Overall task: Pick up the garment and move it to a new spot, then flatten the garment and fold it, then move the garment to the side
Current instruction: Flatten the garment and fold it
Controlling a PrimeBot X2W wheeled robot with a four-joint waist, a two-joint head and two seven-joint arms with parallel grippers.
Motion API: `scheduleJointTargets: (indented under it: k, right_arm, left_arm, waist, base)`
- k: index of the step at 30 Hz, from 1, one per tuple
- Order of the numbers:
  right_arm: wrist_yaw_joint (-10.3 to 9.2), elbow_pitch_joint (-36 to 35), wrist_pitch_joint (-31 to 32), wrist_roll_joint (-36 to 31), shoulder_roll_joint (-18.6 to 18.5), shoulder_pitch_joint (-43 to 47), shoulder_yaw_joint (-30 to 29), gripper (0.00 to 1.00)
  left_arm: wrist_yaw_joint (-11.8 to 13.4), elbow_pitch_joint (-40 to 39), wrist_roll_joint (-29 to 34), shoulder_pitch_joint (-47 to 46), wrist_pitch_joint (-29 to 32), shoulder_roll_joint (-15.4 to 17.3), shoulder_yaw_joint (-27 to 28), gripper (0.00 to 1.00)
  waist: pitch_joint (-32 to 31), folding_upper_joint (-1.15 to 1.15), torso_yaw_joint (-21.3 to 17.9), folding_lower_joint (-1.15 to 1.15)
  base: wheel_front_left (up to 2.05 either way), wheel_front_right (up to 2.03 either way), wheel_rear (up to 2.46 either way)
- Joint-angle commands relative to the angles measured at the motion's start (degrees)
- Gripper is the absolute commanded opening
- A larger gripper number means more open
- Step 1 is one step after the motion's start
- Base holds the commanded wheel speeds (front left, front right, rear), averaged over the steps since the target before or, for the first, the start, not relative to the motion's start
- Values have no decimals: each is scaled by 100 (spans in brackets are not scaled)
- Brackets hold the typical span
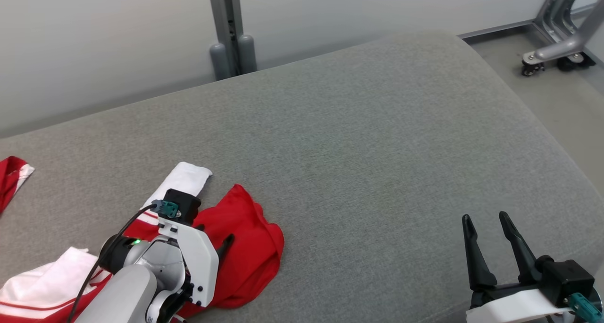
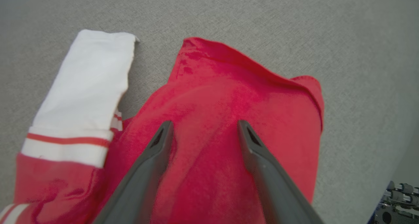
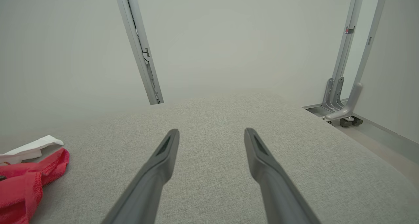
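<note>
Red-and-white garment (image 1: 250, 247) bunched at the near left of the upholstered bench (image 1: 358, 139). Left pincer (image 2: 204, 129) spread wide over the red cloth, gripping nothing. Right pincer (image 1: 485, 219) equally wide, empty, at the near right. Grey upholstery stretches between them to the rounded far edge.

The head camera looks forward and down from high over the grey cushion (image 1: 377, 139), toward the wall (image 1: 118, 54). The left wrist camera hangs close above the garment (image 2: 229, 96), facing obliquely down and forward. The right wrist camera sits low, looking level along the cushion to the wall (garment at its left edge). All share the cushion.
</note>
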Motion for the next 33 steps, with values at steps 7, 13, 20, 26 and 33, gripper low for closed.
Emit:
scheduleJointTargets:
  k: [7, 13, 20, 26, 33]
  right_arm:
    - [1, -22, -2, 67, -30, -4, -75, 100]
    - [1, -62, -2, 45, -30, -21, -141, 100]
    - [1, -87, -2, -32, -30, 63, -211, 100]
    - [1, -98, -2, -80, -30, 55, -218, 100]
    - [1, -90, -1, -68, -30, -19, -137, 100]
  left_arm:
    - [-117, 230, -84, -24, -34, 6, -54, 0]
    - [-171, 189, -82, -141, -364, -109, -50, 0]
    - [12, -944, 289, 3, -1100, -441, -293, 0]
    - [139, -1689, 497, 533, -1162, -928, -982, 0]
    - [-196, -798, 495, 791, -1423, -1342, -1638, 0]
  waist:
    - [25, 0, -120, 0]
    - [22, 0, 47, 0]
    - [-57, 0, 208, 0]
    - [-73, 0, 324, 0]
    - [-12, 0, 397, 0]
  base:
    - [0, 0, 0]
    - [0, 0, 0]
    - [0, 0, 0]
    - [0, 0, 0]
    - [0, 0, 0]
